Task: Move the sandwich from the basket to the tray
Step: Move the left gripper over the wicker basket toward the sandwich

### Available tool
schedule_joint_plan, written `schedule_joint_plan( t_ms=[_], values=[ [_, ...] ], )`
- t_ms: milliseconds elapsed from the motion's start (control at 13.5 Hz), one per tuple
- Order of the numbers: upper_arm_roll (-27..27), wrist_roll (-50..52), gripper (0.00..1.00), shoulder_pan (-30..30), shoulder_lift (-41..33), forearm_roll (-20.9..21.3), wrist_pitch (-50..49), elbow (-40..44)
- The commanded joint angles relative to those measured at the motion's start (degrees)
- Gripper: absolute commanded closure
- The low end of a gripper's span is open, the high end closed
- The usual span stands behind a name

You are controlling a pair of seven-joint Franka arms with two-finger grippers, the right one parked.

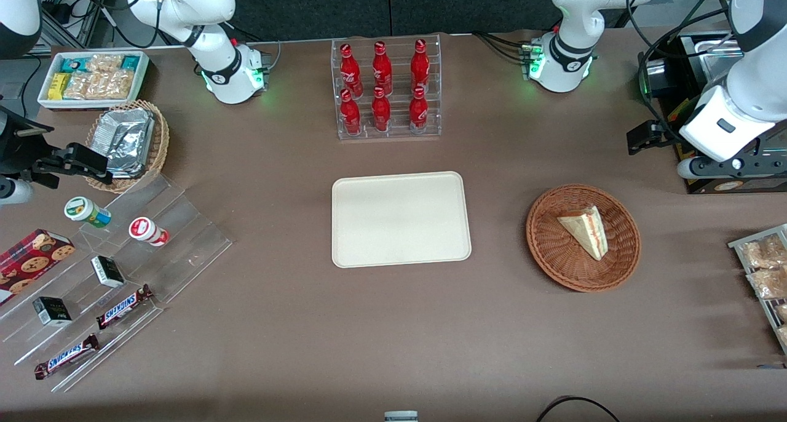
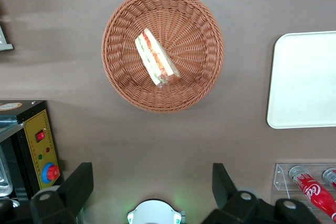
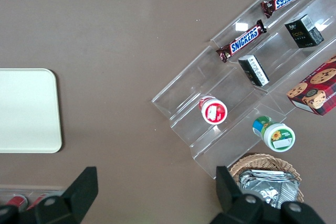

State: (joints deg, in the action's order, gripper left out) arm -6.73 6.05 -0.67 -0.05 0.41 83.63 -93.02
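Note:
A wedge-shaped sandwich (image 1: 586, 229) (image 2: 156, 59) of pale bread with a red and green filling edge lies in the round reddish-brown wicker basket (image 1: 556, 262) (image 2: 195, 30). The cream rectangular tray (image 1: 401, 219) (image 2: 302, 80) lies flat and bare beside the basket, toward the parked arm's end. My left gripper (image 1: 645, 138) (image 2: 152, 184) hangs high above the table, farther from the front camera than the basket and apart from it. Its fingers (image 2: 79, 182) stand wide open with nothing between them.
A clear rack of red bottles (image 1: 387, 90) stands farther back than the tray. A black box with a red button (image 2: 39, 145) sits near the gripper. Snack packets (image 1: 765, 268) lie at the working arm's end. A stepped acrylic stand (image 1: 117, 268), foil-pack basket (image 1: 129, 142) and white bin (image 1: 92, 77) sit at the parked arm's end.

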Motion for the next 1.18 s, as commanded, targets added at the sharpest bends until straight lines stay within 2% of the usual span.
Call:
schedule_joint_plan(
  t_ms=[0,221,517,664,886,1107],
  values=[
    [1.1,-0.3,0.0,1.0,-0.4,0.8,-1.7,1.2],
    [1.2,-0.5,0.0,1.0,-0.6,0.7,-1.6,-0.3],
    [3.0,-0.2,0.0,0.9,-0.8,0.8,1.9,-8.5],
    [4.0,0.7,0.0,0.9,-1.2,0.8,10.0,-13.6],
    [4.0,7.3,0.0,1.0,-1.1,0.9,23.0,-20.9],
    [4.0,14.7,0.0,1.1,-0.7,0.9,31.6,-26.1]
  ],
)
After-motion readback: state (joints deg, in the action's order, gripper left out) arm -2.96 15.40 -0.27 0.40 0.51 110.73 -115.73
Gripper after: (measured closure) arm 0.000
